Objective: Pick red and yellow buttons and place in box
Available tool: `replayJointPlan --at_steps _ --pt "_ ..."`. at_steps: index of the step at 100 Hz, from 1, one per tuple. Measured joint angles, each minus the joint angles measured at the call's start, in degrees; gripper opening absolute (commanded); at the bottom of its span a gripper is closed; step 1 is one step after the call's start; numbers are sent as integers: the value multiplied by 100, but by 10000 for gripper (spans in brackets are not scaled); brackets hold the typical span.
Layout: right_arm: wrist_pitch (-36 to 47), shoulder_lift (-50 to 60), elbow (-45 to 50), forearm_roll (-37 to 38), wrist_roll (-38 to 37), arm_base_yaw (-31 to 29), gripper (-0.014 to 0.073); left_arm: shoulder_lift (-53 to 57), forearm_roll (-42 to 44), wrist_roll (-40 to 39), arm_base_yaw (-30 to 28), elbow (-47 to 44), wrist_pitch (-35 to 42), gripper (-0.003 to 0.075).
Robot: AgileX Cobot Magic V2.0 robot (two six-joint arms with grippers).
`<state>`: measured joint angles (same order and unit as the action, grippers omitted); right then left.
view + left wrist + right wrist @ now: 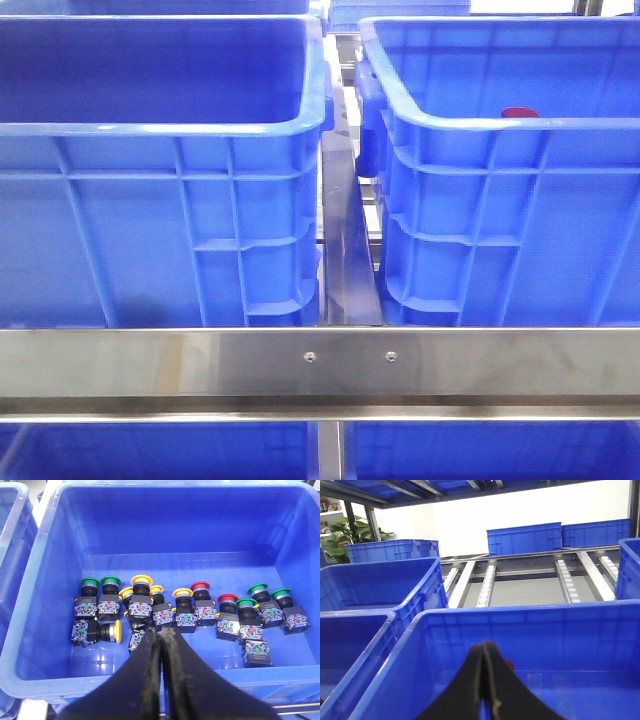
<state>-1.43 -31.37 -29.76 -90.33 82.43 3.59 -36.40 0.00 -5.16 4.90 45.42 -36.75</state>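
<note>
In the left wrist view a smooth-walled blue crate (55,580) holds several push-buttons with black bodies. Two have red caps (200,586) (227,598). Several have yellow caps, for example one upright (141,580) and one lying on its side (117,631); the others are green. My left gripper (161,632) is shut and empty, above the crate's near side and short of the buttons. The box (500,125) is the right crate in the front view, and a red cap (519,113) shows over its rim. My right gripper (485,645) is shut and empty above the box (520,612). A bit of red (509,665) shows beside its finger.
The left crate (150,130) and the box stand side by side with a narrow gap between them. A steel rail (320,365) runs across in front of them. More blue crates (522,537) and roller tracks (487,582) lie beyond the box. Neither arm shows in the front view.
</note>
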Motion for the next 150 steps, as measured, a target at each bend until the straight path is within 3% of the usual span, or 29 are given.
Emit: replayJointPlan --at_steps 7,22,31,66,128,150 --pt "0 0 0 0 0 0 -67 0 0 0 0 0 -12 169" --pt "0 0 0 0 0 0 -67 0 0 0 0 0 -65 493" --pt "-36 0 0 0 0 0 -67 0 0 0 0 0 -77 582" --pt "-155 0 0 -3 0 0 -67 -698 0 0 0 220 43 547" --pt "-155 0 0 -3 0 0 -67 -4731 296 132 0 2355 -274 547" --pt "-155 0 0 -3 0 0 -67 -5515 508 143 0 2677 -161 547"
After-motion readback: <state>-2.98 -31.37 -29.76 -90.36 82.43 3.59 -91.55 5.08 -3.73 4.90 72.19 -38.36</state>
